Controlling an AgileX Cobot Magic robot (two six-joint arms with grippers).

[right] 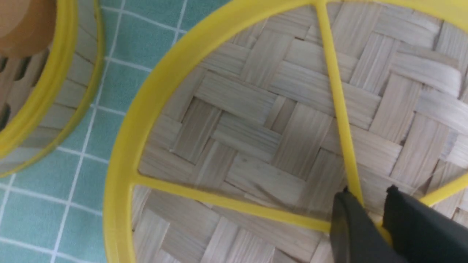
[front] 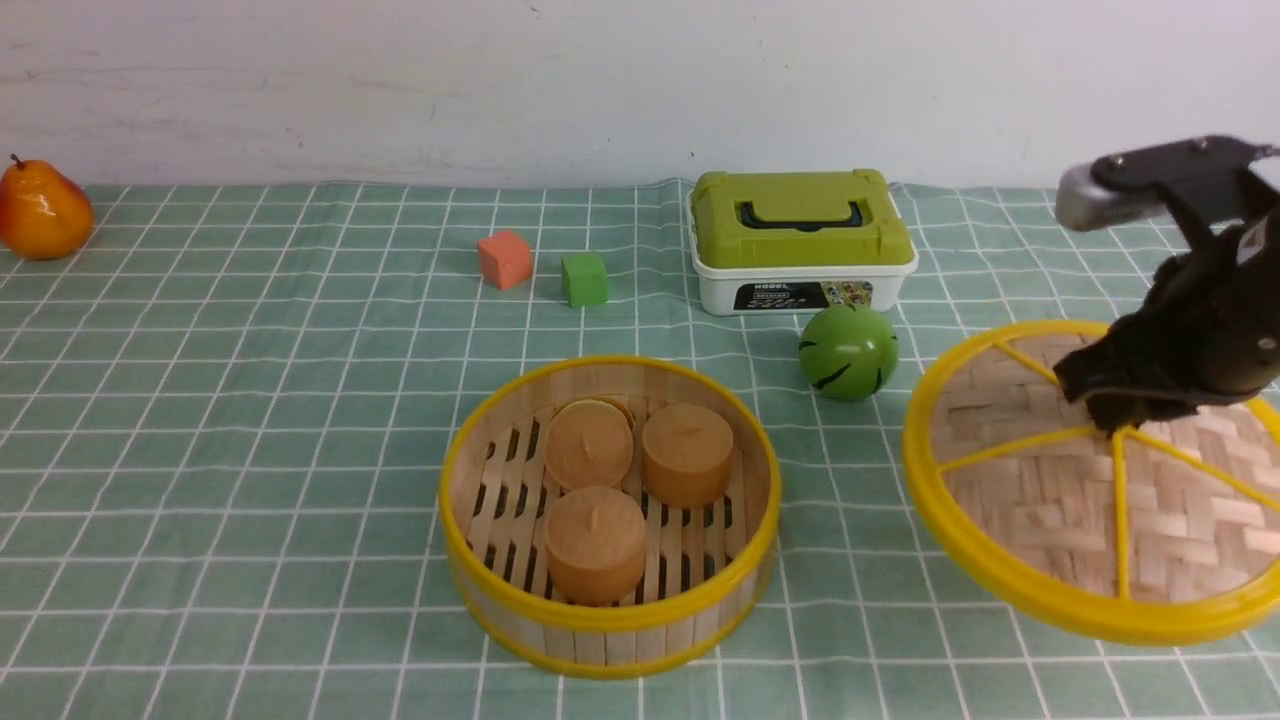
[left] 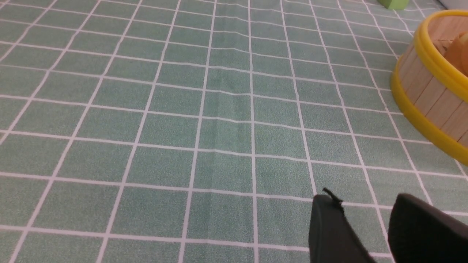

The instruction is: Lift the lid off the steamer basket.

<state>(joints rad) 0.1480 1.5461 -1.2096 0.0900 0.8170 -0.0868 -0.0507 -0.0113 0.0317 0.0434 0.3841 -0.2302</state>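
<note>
The steamer basket (front: 610,625) stands uncovered at the table's middle front, with three brown buns (front: 595,540) on its slatted floor. Its wall also shows in the left wrist view (left: 427,95) and the right wrist view (right: 62,91). The lid (front: 1050,500), woven bamboo with a yellow rim and spokes, hangs tilted to the basket's right. My right gripper (front: 1115,420) is shut on the lid's centre knob, where the spokes meet (right: 367,191). The weave of the lid (right: 256,120) fills that view. My left gripper (left: 362,199) is open over bare cloth, left of the basket.
A green ball (front: 848,352) lies between the basket and the lid. Behind it is a white box with a green lid (front: 803,240). An orange cube (front: 504,259) and a green cube (front: 584,279) sit at the back, and a pear (front: 42,210) at far left.
</note>
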